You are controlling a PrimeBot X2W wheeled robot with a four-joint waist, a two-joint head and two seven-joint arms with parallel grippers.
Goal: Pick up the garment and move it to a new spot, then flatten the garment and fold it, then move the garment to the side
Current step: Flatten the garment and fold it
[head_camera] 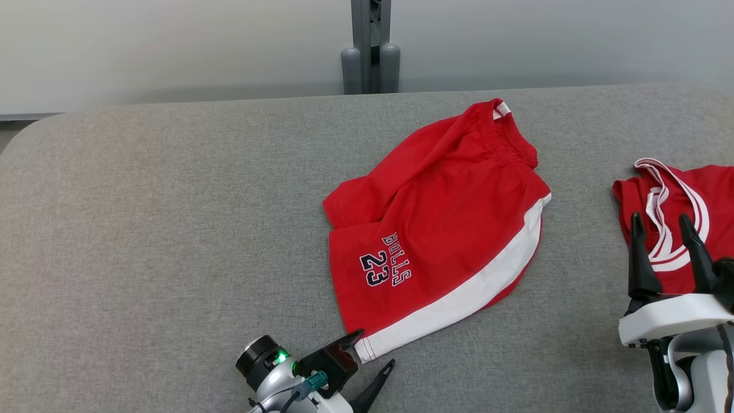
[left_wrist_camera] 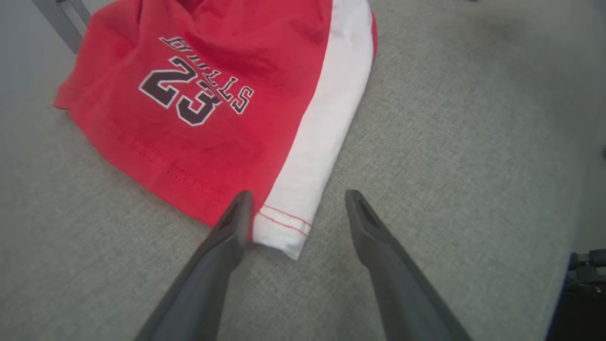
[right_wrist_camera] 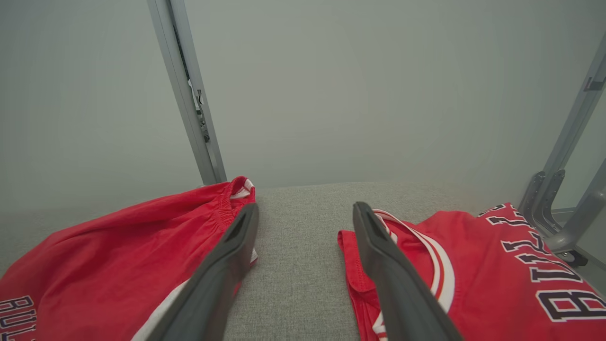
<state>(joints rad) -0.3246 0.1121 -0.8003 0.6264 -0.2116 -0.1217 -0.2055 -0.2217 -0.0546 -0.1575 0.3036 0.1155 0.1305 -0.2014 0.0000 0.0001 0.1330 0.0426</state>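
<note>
- head view: red shorts (head_camera: 441,229) lie mid-counter (head_camera: 143,229), waistband toward the far edge, with "bulls" over "23" in dark, white-edged letters on one leg and a white stripe down the side.
- left gripper (head_camera: 377,346) sits by the near edge, fingers apart, tips either side of the white hem corner. whether they touch it cannot be told here.
- right gripper (head_camera: 660,217) is at the lower right, fingers apart and upright in front of a red jersey (head_camera: 711,189) with white trim that runs off the right edge.
- wide bare grey cloth lies left of the shorts. a metal post (head_camera: 370,46) stands behind the far edge.
- left wrist view: red stitching shows along the hem. one finger (left_wrist_camera: 222,246) overlaps the hem where red meets white, and the other is over bare counter.
- right wrist view: a bare strip of counter separates shorts (right_wrist_camera: 118,255) and jersey (right_wrist_camera: 483,265). the jersey's dark lettering begins "bu", the rest too slanted to read. a metal frame (right_wrist_camera: 568,166) stands at the right.
</note>
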